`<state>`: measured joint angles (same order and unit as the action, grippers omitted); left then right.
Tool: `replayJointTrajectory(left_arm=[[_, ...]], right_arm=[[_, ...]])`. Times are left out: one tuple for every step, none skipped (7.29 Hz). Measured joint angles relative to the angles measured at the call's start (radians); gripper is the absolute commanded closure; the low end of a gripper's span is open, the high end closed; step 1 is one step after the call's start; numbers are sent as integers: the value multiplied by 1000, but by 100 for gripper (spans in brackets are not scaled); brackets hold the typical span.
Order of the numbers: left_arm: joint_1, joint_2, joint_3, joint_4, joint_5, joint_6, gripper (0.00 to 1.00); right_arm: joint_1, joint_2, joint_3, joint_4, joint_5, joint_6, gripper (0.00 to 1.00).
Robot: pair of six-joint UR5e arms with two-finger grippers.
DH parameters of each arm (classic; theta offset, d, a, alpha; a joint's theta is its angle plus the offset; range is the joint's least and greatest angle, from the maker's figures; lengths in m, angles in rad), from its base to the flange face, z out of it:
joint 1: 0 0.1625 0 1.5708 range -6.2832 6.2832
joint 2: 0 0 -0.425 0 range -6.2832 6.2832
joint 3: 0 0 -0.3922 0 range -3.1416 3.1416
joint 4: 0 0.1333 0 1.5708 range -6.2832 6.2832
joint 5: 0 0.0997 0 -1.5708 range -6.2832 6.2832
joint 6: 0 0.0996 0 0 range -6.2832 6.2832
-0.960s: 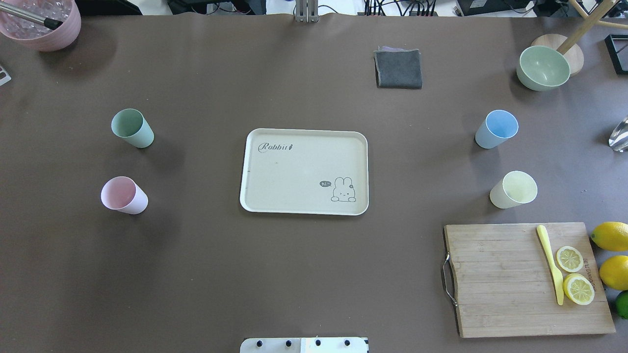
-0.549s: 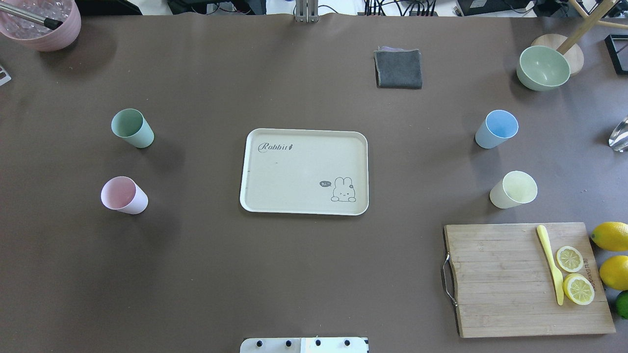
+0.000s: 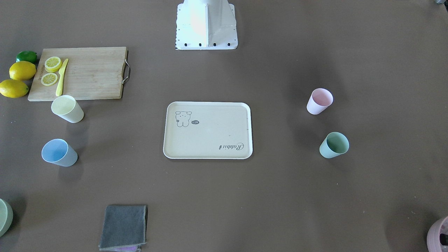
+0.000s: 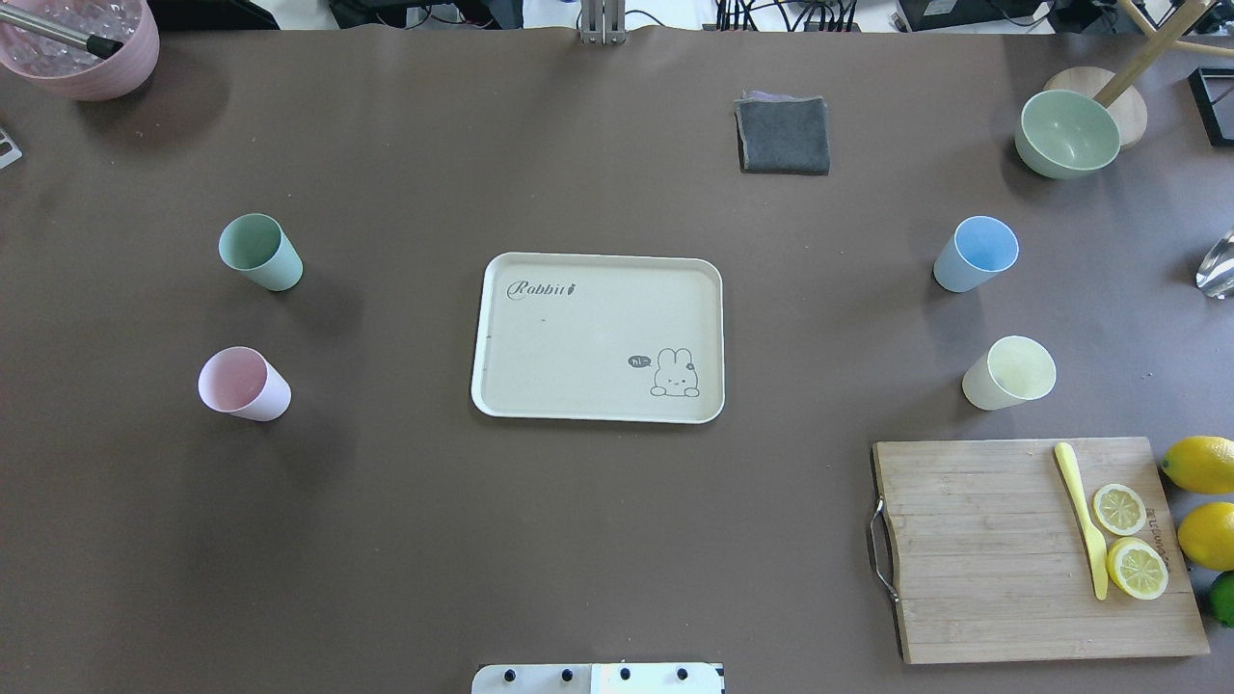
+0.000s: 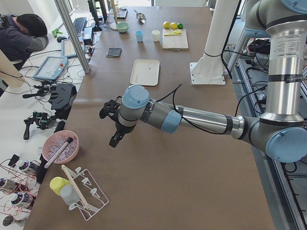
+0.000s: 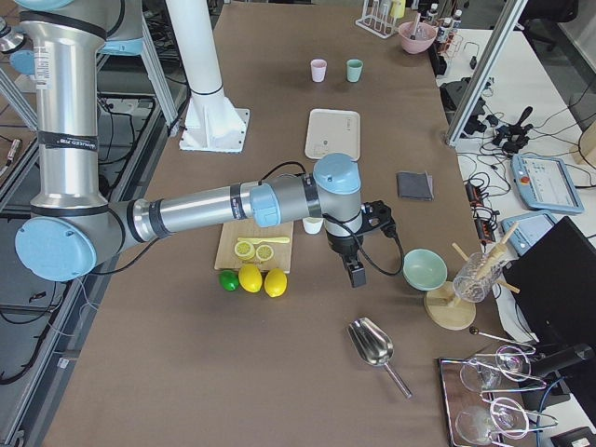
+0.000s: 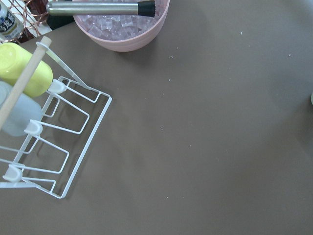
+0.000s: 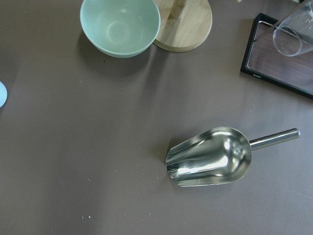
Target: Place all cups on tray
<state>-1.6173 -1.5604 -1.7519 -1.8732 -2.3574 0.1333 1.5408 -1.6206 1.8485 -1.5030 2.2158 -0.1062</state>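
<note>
The cream tray [image 4: 578, 337] lies bare at the table's middle, also in the front view [image 3: 210, 136]. Four cups stand upright on the table around it: mint green [image 4: 260, 253] and pink [image 4: 244, 384] on the left, light blue [image 4: 976, 253] and pale yellow [image 4: 1008, 373] on the right. My left gripper [image 5: 113, 125] hovers over the table's left end, far from the cups. My right gripper [image 6: 355, 267] hovers beyond the yellow cup at the right end. Both show only in the side views, so I cannot tell whether they are open or shut.
A wooden cutting board [image 4: 983, 549] with lemon slices and a yellow knife lies front right, with whole lemons [image 4: 1200, 464] beside it. A grey cloth [image 4: 783, 135], a sage bowl [image 4: 1067, 133] and a mauve ice pot [image 4: 87, 48] stand at the back. A metal scoop [image 8: 210, 156] lies at the right end.
</note>
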Motion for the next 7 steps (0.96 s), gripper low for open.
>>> replayJointTrajectory(left_arm=[[0, -38, 48, -23, -3, -34, 2], [2, -63, 73, -32, -8, -65, 2], [7, -76, 76, -39, -14, -91, 2], [29, -85, 71, -49, -35, -140, 2], [81, -102, 71, -55, -63, -216, 2], [148, -120, 69, -59, -76, -318, 2], [215, -130, 69, -71, -80, -438, 2]], right_arm=[[1, -18, -2, 48, 3, 6, 0], [2, -29, -7, 92, 5, 11, 0], [1, -29, -9, 116, 5, 43, 0], [-16, -20, -11, 131, 5, 126, 0], [-63, -1, -12, 148, 3, 248, 0], [-126, 26, -13, 158, -2, 365, 0], [-193, 58, -13, 162, -6, 454, 0]])
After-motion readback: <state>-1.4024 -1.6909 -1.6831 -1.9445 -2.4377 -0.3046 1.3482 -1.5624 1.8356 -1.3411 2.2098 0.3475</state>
